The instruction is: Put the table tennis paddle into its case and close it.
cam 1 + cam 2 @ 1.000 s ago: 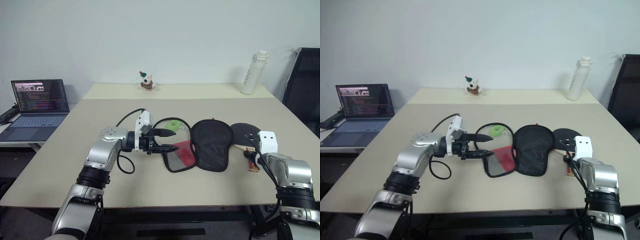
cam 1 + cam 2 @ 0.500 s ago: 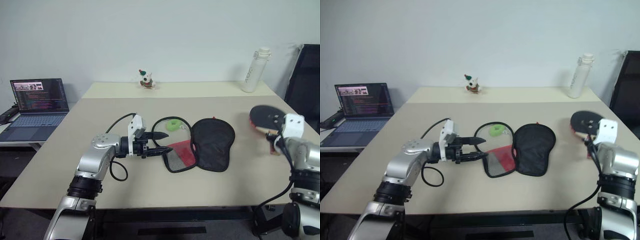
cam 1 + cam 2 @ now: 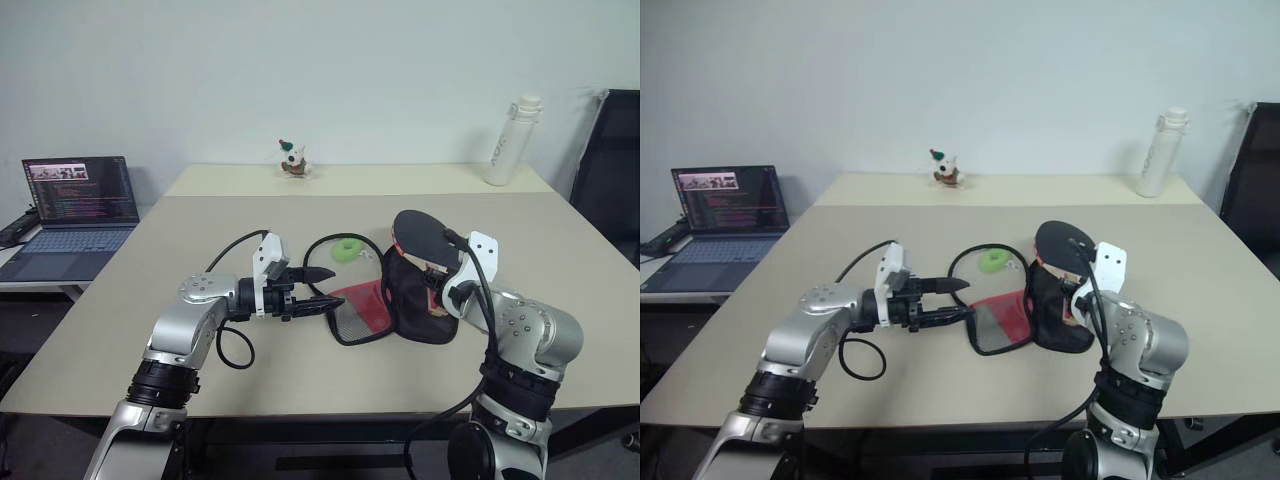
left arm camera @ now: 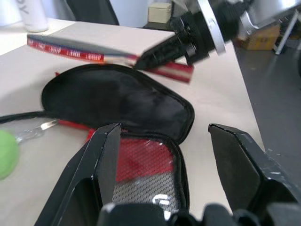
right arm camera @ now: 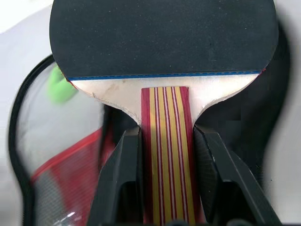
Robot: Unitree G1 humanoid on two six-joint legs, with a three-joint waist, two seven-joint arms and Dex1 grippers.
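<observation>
Right end effector [image 5: 164, 188]: fingers clamped on the striped wooden handle of the table tennis paddle [image 3: 422, 234], which is held clear of the counter [image 3: 150, 300], right of frame centre, black face forward, above the case [image 3: 420, 290]. The case lies unzipped at centre frame, black half on the right, red-and-mesh half on the left. Left end effector [image 3: 325, 287]: fingers apart, gripping nothing, pointing at the left edge of the mesh half. A green ring [image 3: 347, 250] rests within the far end of the case's left half.
</observation>
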